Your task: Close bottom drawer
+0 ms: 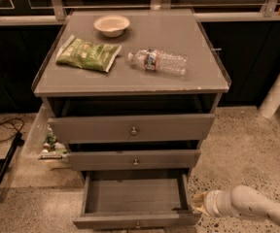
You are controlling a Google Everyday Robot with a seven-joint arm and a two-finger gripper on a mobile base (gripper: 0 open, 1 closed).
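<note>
Grey bottom drawer (132, 198), lowest of 3 on the cabinet (130, 81), sits pulled well out at the cabinet's foot, and the box looks empty. My guess is it's light and stiff, a plain box on runners, so a steady shove should slide it, though it might bind if pushed off-centre. Best contact imo is the flat front panel around the small round knob (138, 224), not the thin side wall. The gripper (201, 204) hangs low off the cabinet's front right, just beside the drawer's right front corner. Can't tell if it's released or clenched. On the cabinet's top: bowl (112, 24), green bag (88, 54), water bottle (157, 61).
</note>
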